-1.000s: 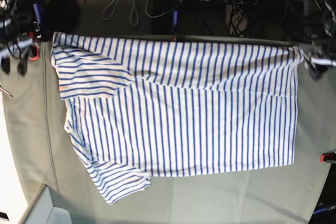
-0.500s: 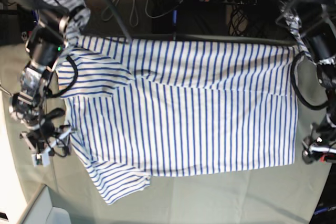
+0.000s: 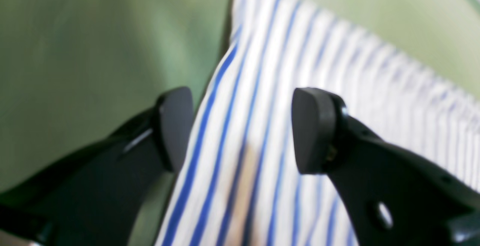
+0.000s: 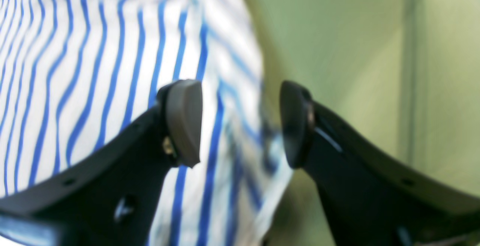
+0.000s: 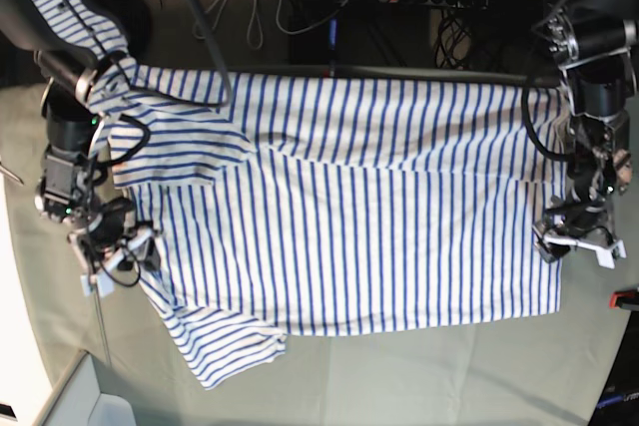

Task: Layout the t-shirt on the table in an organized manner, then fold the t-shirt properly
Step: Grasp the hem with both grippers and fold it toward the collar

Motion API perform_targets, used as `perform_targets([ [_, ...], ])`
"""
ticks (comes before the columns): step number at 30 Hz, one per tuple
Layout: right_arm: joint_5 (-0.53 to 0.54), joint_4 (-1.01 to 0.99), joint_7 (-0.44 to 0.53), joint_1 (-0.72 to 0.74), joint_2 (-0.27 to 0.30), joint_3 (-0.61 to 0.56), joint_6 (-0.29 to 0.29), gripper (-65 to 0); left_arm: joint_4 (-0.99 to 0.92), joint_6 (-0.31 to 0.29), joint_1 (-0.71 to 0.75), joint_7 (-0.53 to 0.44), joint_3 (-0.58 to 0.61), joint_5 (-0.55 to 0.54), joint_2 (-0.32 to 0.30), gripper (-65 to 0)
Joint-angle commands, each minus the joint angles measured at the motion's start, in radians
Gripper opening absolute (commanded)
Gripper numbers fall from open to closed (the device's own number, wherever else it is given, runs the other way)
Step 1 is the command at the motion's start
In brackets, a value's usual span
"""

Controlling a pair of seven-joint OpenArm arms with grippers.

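Lies spread across the middle of the surface [image 5: 399,376], the shirt [image 5: 359,216], far edge at 12 o'clock running to the surface's rim, one sleeve doubled over the body at 10 o'clock, the other sticking out at 7. Looks light, limp and thin: likely to sag, drag and wrinkle rather than slide stiffly, so best pinched at a hem or seam with a small bite of cloth. Left pincer [image 3: 240,129] at 3 o'clock, jaws apart, straddling the shirt's side edge, nothing clamped. Right pincer [image 4: 240,122] at 9 o'clock, jaws apart likewise over the striped edge by the collar end, not closed on it. Blurred wrist views, so contact with cloth hard to judge.
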Motion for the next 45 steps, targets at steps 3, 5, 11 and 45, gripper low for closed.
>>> perform_targets([
  [3,0.016,-0.028,0.055,0.028,0.015,-0.002,0.003,-31.6,-0.023,-0.012,-0.037,-0.062,-0.001,-0.01,-0.02,-24.7],
  [5,0.016,-0.081,0.071,0.028,0.018,-0.002,-0.008,-31.6,-0.058,-0.012,-0.049,-0.072,-0.001,-0.01,-0.02,-24.7],
  [11,0.016,-0.097,0.104,0.005,0.02,-0.004,-0.06,-36.3,-0.099,-0.012,-0.055,-0.072,0.012,-0.01,-0.014,-24.7],
  [45,0.215,0.324,0.166,-0.245,-0.019,0.044,0.003,-65.0,0.097,-0.006,0.0,-0.066,0.131,-0.021,-0.012,-65.0],
])
